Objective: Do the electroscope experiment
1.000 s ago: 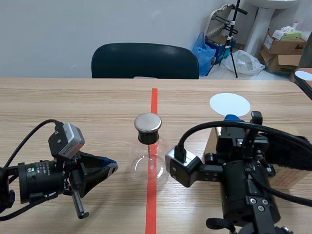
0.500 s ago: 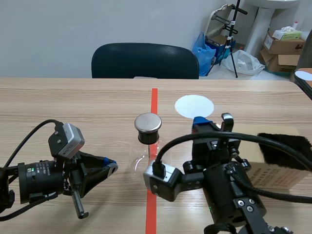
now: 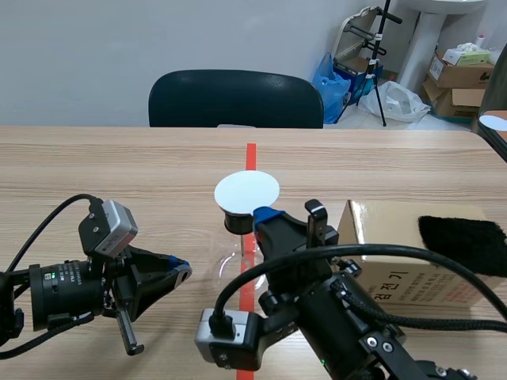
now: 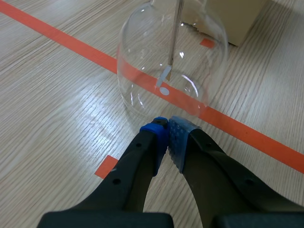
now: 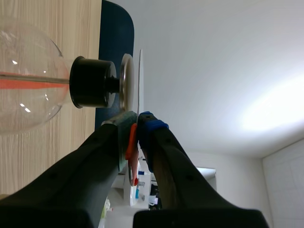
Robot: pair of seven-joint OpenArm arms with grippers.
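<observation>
Nearest me, the right gripper (image 5: 137, 129) has its pads pinched on the white disc (image 3: 247, 190), with an orange piece showing between them. It holds the disc flat, directly over the metal cap (image 5: 126, 84) of the electroscope flask (image 3: 235, 267). That is where a charged plate would have to be to stir the foil leaves (image 4: 164, 81) hanging inside the glass. From the wrist view I cannot tell whether disc and cap touch or a sliver of air lies between. Left of the flask, the left gripper (image 4: 167, 126) sits low over the table (image 3: 119, 174), fingers pressed together on nothing and tips just short of the glass, seemingly parked out of the way. Right of the flask stands a cardboard box (image 3: 384, 237) with a black fur cloth (image 3: 463, 241) on top, presumably for rubbing up charge. Beyond the flask is a dark chair (image 3: 235, 99).
</observation>
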